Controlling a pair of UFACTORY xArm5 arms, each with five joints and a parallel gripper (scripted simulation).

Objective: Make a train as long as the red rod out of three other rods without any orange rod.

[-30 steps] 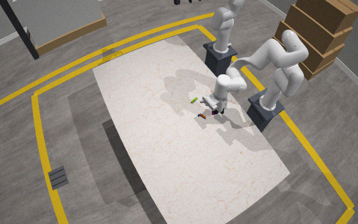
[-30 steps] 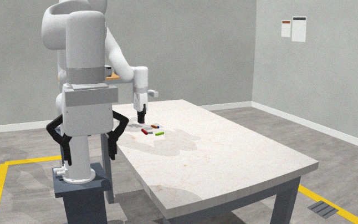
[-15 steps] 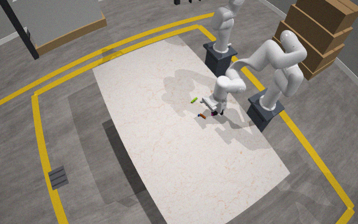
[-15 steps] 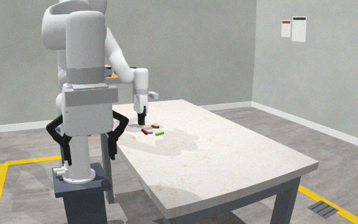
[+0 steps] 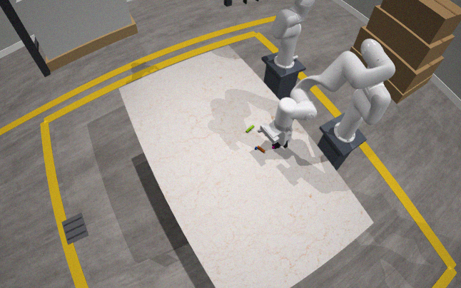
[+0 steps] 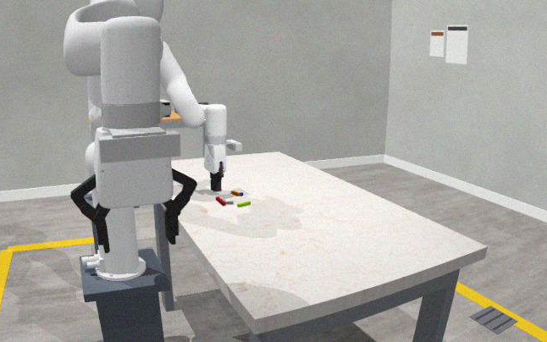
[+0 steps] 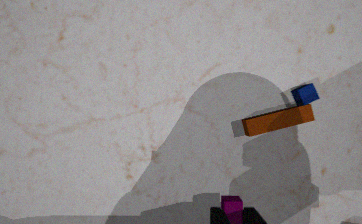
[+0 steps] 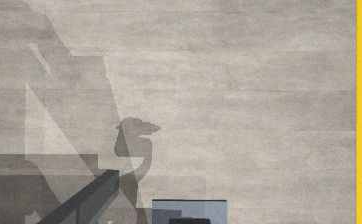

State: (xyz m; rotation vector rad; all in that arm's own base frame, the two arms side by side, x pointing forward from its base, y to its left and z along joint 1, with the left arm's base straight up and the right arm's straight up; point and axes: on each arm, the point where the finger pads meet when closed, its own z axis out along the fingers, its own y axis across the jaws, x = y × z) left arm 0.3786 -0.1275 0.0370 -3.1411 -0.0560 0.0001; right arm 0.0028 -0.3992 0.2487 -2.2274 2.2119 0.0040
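Note:
My left gripper [image 5: 280,145] [image 6: 216,190] [image 7: 237,216] is shut on a magenta rod [image 5: 273,147] [image 7: 231,205], low over the table. An orange rod [image 5: 260,149] [image 6: 234,193] [image 7: 278,120] lies flat, with a blue rod [image 5: 256,147] [image 6: 241,194] [image 7: 306,94] against or close beside one end. A red rod [image 6: 220,201] lies with grey [image 6: 229,202] at its side; how many grey rods there are is not clear. A lime rod [image 5: 250,128] [image 6: 243,204] lies apart. The left arm hides red and grey in the top view. My right gripper [image 6: 138,244] is open and empty, away from the rods.
The pale table [image 5: 203,172] [image 6: 330,238] bears the rods near the arms' side. The right arm stands beside the table at its pedestal [image 6: 126,293]. Stacked cardboard boxes [image 5: 407,46] stand on the floor behind the arms.

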